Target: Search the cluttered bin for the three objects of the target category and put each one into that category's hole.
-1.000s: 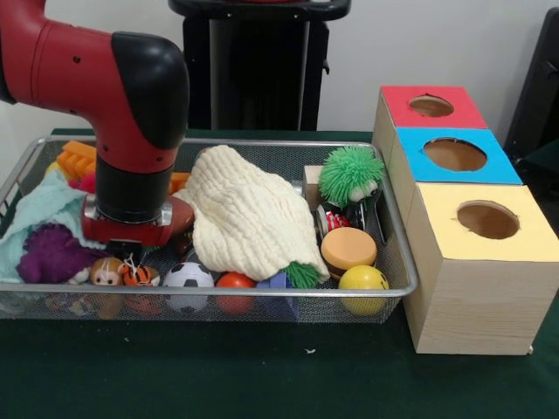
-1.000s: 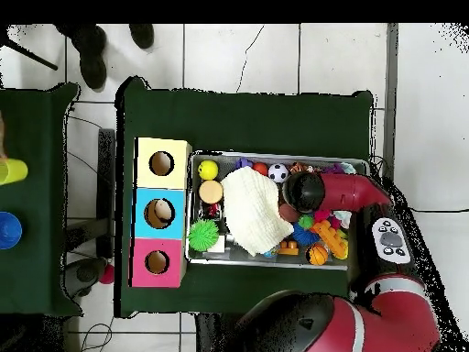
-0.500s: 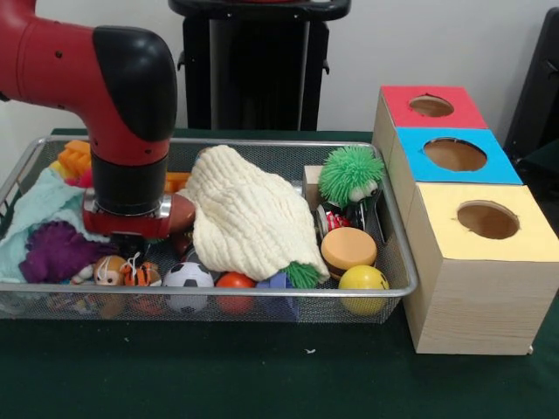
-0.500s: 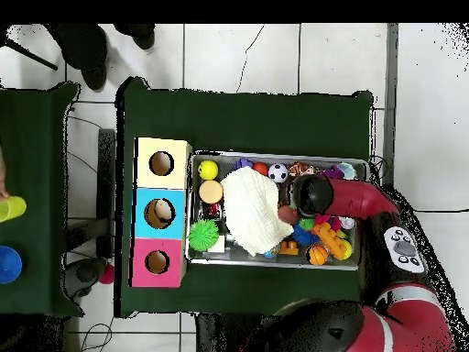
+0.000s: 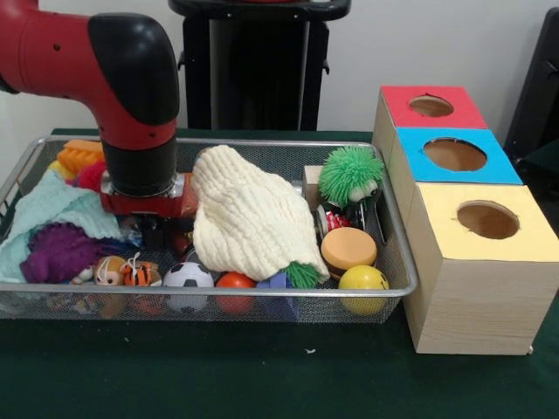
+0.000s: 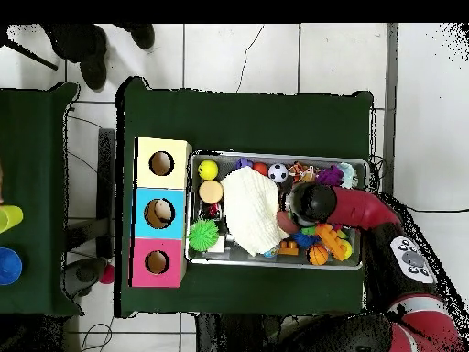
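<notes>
Bin (image 5: 397, 253) still crowded; the box's red, blue and yellow holes (image 5: 487, 219) look empty from the front, so no drop visible. Cream cloth (image 5: 249, 218) at bin centre hides what lies beneath. Balls sit along the front rim: yellow ball (image 5: 363, 279), soccer ball (image 5: 189, 276). Target category unclear. Gripper (image 5: 157, 234) low, left of cloth; can't tell its grasp.

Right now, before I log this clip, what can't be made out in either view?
- The claw: in the front view its tips sink among the toys; overhead the arm covers it, so open or shut is unclear.
- Whatever lies under the cream cloth, both views.
- Toys behind the arm, front view.
- Inside the box holes: too dark.
</notes>
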You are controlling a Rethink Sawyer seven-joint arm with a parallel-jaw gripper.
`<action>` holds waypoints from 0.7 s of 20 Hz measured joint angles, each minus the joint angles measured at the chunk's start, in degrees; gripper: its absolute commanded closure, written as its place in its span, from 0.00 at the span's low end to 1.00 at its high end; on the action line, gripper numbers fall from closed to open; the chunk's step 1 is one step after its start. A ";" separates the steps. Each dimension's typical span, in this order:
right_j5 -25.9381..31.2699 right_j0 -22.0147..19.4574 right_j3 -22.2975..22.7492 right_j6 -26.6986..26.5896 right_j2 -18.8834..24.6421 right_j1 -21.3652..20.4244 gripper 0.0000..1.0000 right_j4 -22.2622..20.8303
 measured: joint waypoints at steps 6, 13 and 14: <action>1.67 -1.61 1.57 0.00 1.94 -1.11 1.00 0.07; 2.76 -2.36 1.82 0.00 3.12 -1.33 1.00 0.03; 2.82 -2.41 1.82 0.00 3.15 -1.33 1.00 0.03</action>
